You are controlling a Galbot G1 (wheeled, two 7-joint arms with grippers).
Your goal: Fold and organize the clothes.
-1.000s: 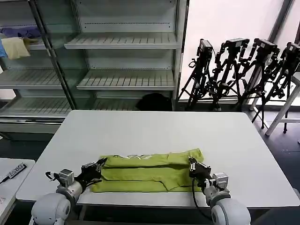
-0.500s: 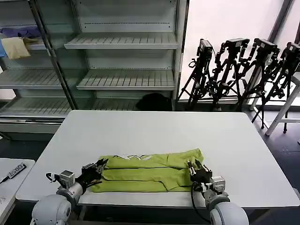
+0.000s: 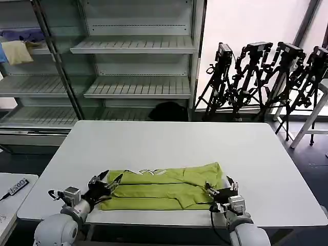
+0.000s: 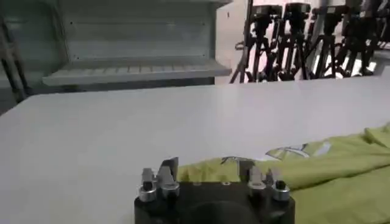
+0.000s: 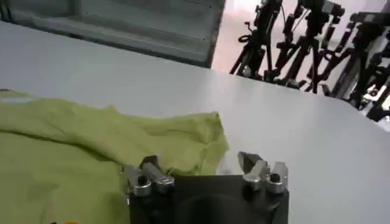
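My left gripper [image 3: 109, 180] has let go of the shirt [image 3: 165, 188]: its fingers [image 4: 167, 171] now stand spread, where a second ago they were drawn together on the shirt's left end. My right gripper [image 3: 219, 190] has done the same and has slid back toward me and a little outward, so that it now straddles the shirt's right end, jaws apart, with mostly cloth [image 3: 169, 143] between its fingers [image 5: 251, 164]. The shirt itself has settled flatter since the release. Its near edge lies as straight as before and the bunched ridge at its right end has dropped.

Right in front of both grippers the shirt lies as a long, low band along the table's near edge, folded lengthwise into soft overlapping layers. The cloth is matte lime cotton, limp, with shallow creases running along its length. In the left wrist view a strip of white-and-dark print [image 4: 291, 151] peeps out at the far fold. In the right wrist view the right end finishes in a rumpled corner [image 5: 201, 131] between my fingers.

Beyond the shirt the tabletop is smooth, pale and rectangular. Past its far edge stand metal shelves [image 3: 138, 51] with slatted boards, and to their right a row of black tripods [image 3: 266, 77].
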